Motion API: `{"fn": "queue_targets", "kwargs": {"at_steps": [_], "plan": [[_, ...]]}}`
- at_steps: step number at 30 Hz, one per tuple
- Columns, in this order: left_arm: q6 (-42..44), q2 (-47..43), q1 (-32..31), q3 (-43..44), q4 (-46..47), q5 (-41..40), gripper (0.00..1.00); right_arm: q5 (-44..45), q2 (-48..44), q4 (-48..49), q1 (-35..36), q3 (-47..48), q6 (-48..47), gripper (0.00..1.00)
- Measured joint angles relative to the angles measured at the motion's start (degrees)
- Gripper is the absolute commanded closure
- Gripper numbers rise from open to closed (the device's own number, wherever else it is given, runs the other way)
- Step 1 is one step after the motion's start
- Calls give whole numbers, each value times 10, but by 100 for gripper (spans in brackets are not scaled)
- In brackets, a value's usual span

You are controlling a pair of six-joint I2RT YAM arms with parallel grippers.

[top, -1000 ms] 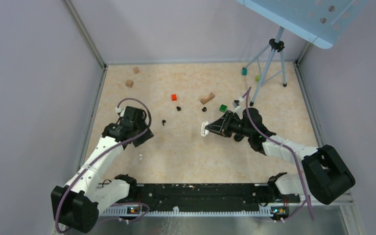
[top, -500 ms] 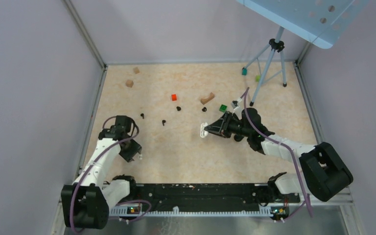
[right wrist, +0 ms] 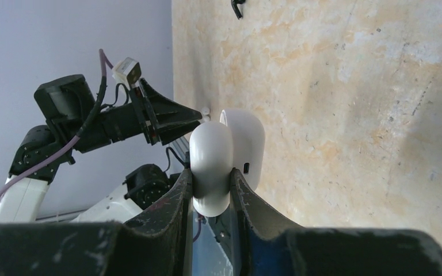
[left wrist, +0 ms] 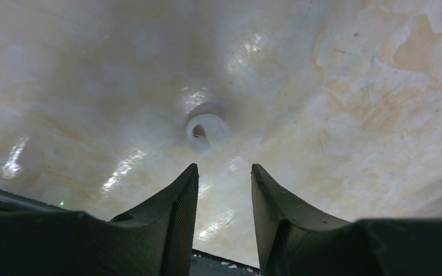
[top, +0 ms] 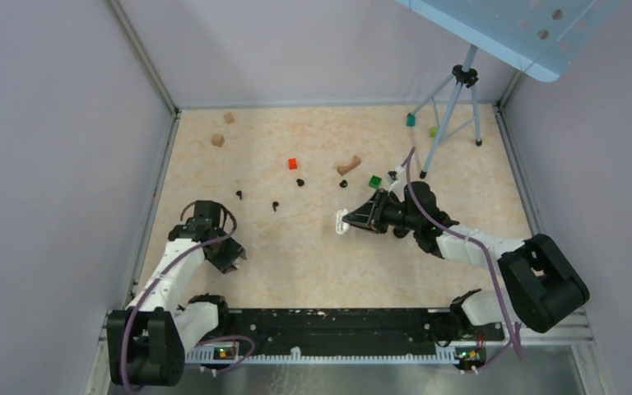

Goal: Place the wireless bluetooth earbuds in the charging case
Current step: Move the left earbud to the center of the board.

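Observation:
A small white earbud (left wrist: 206,129) lies on the marbled table, just ahead of the tips of my left gripper (left wrist: 223,168). That gripper's jaws stand open with only bare table between them. In the top view the left gripper (top: 229,257) hangs low at the near left and covers the earbud. My right gripper (right wrist: 210,171) is shut on the white charging case (right wrist: 225,152), pinching one rounded half while the other half stands open beside it. From above, the case (top: 342,220) sits at the right gripper's (top: 349,219) tip near the table's middle.
Several small black pieces (top: 275,205) lie across the middle. Behind them are a red cube (top: 292,163), a wooden arch (top: 348,165), a green cube (top: 374,181) and two wooden blocks (top: 217,140). A tripod (top: 453,107) stands at the back right.
My left arm has swung back toward the near left and come down over the earbud, its jaws narrowing slightly. The right arm, with the case, has barely moved.

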Motion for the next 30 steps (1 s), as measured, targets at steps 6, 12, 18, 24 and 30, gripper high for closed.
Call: {"fn": "queue_targets", "kwargs": {"at_steps": [6, 12, 18, 24, 30], "plan": [[23, 14, 0, -10, 47, 68, 57, 4, -2, -14, 0, 0, -6, 100], [51, 16, 0, -15, 101, 130, 57, 4, -2, -21, 0, 1, -8, 100], [43, -23, 0, -4, 62, 66, 50, 6, -2, -26, 0, 5, -8, 100], [8, -9, 0, 16, 22, -22, 49, 6, -2, -24, 0, 8, -8, 100], [-11, 27, 0, 13, 17, -53, 48, 6, -2, -23, 0, 15, -8, 100]]}}
